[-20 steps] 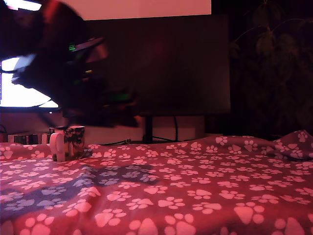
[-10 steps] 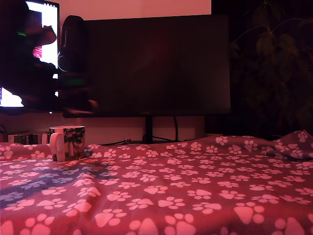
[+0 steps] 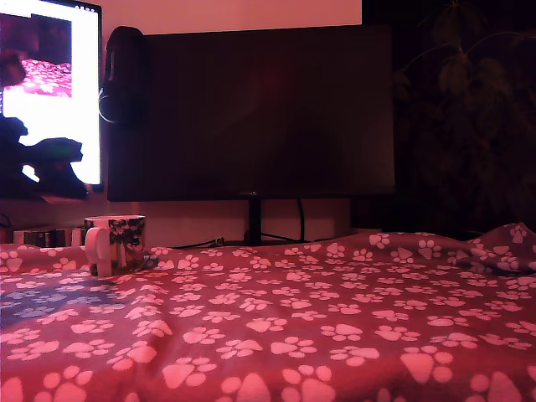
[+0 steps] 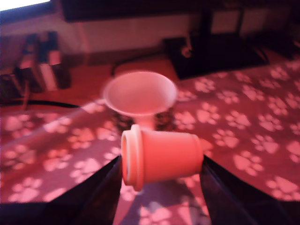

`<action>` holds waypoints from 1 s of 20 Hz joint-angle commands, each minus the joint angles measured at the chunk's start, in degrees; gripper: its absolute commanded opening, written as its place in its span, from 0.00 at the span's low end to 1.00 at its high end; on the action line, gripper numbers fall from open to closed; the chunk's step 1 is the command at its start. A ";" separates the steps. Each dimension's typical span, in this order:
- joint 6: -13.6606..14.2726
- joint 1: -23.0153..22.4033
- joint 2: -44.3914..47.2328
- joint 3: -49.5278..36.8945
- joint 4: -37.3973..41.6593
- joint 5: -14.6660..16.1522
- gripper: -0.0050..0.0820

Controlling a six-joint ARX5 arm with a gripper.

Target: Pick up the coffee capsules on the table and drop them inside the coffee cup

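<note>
The gripper (image 4: 161,161) pinches a coffee capsule (image 4: 161,157) sideways between its two dark jaws, rim toward the wrist view's left, with the open mouth of the coffee cup (image 4: 139,93) just beyond it at frame centre. In the exterior view the arm (image 3: 38,159), which a second ago loomed over the cup (image 3: 115,243) at lower left, has withdrawn to the far left edge, clear of the cup. Judged from this, the capsule is not yet released, so realignment above the cup mouth is required; no other capsule shows on the paw-print table (image 3: 335,318).
</note>
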 commanded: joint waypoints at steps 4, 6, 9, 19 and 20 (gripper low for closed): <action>0.26 0.61 -0.33 -1.14 0.35 1.25 0.24; 0.31 0.61 -0.33 -1.14 0.57 1.25 0.24; 0.37 0.61 -0.33 -1.14 0.76 1.25 0.24; 0.37 0.59 0.72 0.68 5.07 4.94 0.24; 0.28 0.59 1.22 1.27 5.03 4.92 0.24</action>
